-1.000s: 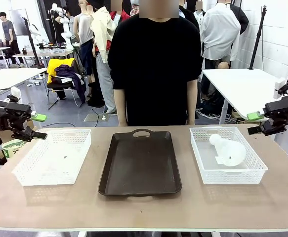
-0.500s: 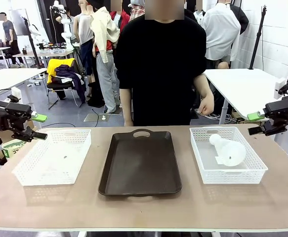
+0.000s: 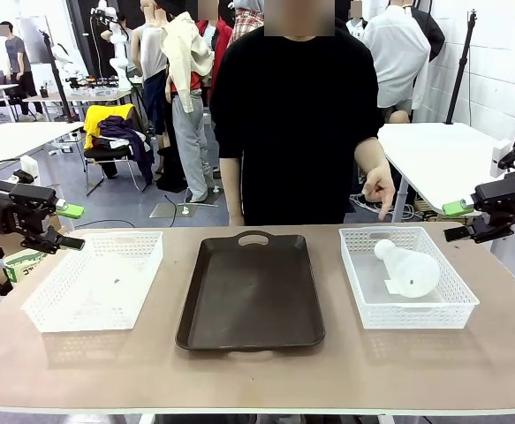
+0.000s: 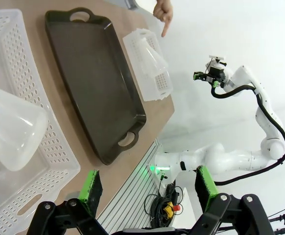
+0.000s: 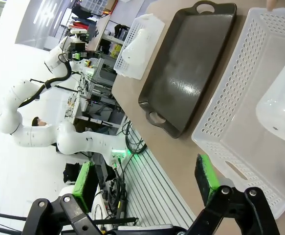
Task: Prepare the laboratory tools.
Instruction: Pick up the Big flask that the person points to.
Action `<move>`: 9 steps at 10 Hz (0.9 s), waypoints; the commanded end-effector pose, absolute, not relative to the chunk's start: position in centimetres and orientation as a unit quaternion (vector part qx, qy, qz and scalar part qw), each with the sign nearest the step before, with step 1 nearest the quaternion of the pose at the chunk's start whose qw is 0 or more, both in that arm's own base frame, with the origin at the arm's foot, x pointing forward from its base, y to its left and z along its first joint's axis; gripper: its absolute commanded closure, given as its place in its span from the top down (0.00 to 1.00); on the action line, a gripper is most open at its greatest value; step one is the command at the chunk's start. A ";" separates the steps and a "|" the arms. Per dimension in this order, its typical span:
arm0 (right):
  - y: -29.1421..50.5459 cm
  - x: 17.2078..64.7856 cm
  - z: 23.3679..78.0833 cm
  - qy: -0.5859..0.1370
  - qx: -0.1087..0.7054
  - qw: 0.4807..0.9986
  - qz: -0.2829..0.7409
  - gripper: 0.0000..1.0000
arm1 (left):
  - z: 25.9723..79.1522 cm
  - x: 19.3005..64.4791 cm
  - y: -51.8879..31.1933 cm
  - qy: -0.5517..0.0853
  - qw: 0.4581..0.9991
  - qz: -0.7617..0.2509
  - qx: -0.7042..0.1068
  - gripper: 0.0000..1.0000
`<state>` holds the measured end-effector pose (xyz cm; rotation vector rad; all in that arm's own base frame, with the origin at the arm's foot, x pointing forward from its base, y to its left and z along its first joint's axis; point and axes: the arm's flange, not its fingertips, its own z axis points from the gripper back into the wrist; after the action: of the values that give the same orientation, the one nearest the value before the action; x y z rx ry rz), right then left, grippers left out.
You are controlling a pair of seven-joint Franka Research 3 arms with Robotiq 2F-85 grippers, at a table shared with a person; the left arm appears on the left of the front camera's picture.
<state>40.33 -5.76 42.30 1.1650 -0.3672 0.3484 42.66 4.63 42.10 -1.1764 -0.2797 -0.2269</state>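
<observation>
Off the table's (image 3: pixel 239 371) left end the left gripper (image 3: pixel 70 226) hangs in the air with its green-padded fingers spread and nothing between them. It sits just outside the left basket (image 3: pixel 41 305). In the wrist view the same spread shows on the left gripper (image 4: pixel 148 185). The left flask (image 4: pixel 10 132) lies inside that white lattice basket, ahead of the fingers and clear of them.

In the middle of the table the dark tray (image 3: pixel 253 291) lies bare, its handle hole toward the person.

To its right, in the right basket (image 3: pixel 412 316), the right flask (image 3: pixel 407 268) lies on its side. Its neck points at the far left corner and its round base faces the near right. The person's hand (image 3: pixel 379 190) hangs above the basket's far edge, one finger pointing down.

Past the table's right edge the right gripper (image 3: pixel 456 221) hovers with its fingers parted and empty. It is beside the basket and apart from the flask.
</observation>
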 end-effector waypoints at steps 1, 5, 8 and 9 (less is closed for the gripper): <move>-5.6 40.4 42.4 -0.178 0.552 0.798 0.164 1.00 | 42.2 42.7 4.7 -0.134 0.816 -0.106 -0.553 1.00; -5.6 40.4 42.4 -0.178 0.552 0.798 0.164 1.00 | 42.2 42.7 4.7 -0.134 0.816 -0.106 -0.553 1.00; -5.6 40.4 42.4 -0.178 0.552 0.798 0.164 1.00 | 42.2 42.7 4.7 -0.134 0.816 -0.106 -0.553 1.00; -5.6 40.4 42.4 -0.178 0.552 0.798 0.164 1.00 | 42.2 42.7 4.7 -0.134 0.816 -0.106 -0.553 1.00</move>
<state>40.32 -5.80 42.30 1.1644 -0.3671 0.3477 42.66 4.64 42.10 -1.1762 -0.2798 -0.2267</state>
